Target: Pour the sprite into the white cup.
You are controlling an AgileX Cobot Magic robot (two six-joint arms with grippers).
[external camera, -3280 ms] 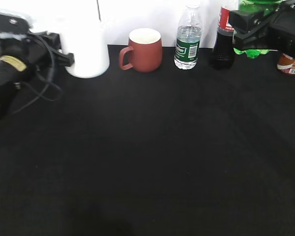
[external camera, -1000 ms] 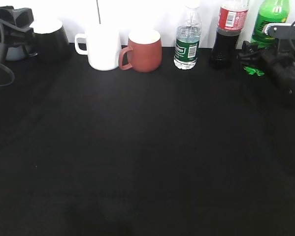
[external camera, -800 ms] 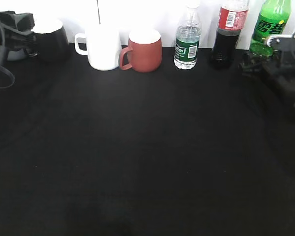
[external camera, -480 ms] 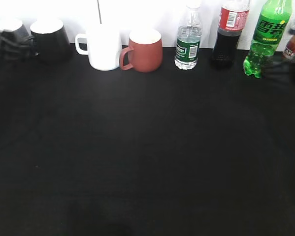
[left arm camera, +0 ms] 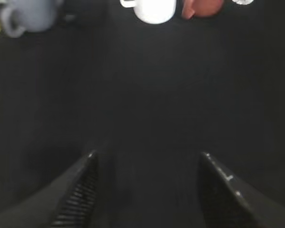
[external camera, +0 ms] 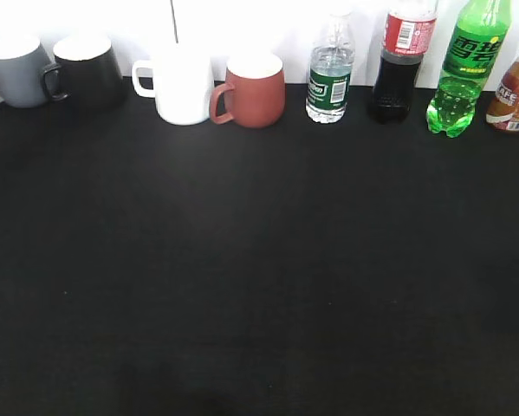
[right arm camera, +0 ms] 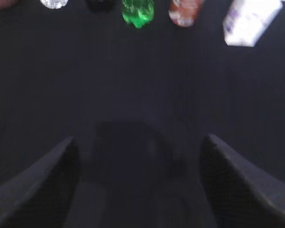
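Note:
The sprite (external camera: 463, 71) is a green bottle standing upright at the back right of the black table; its base shows at the top of the right wrist view (right arm camera: 137, 12). The white cup (external camera: 184, 85) stands at the back left of centre, handle to the left; it also shows at the top of the left wrist view (left arm camera: 154, 8). My left gripper (left arm camera: 147, 159) is open and empty over bare black cloth, far from the cup. My right gripper (right arm camera: 140, 142) is open and empty over bare cloth, far from the sprite. Neither arm shows in the exterior view.
Along the back stand a grey mug (external camera: 16, 74), a black mug (external camera: 87, 71), a brick-red mug (external camera: 252, 89), a clear water bottle (external camera: 329, 74), a cola bottle (external camera: 396, 65) and a brown bottle (external camera: 512, 95). A white carton (right arm camera: 251, 21) lies at the far right.
Both arms have drawn back out of the exterior view. The white cup and the sprite were set down in the back row and let go.

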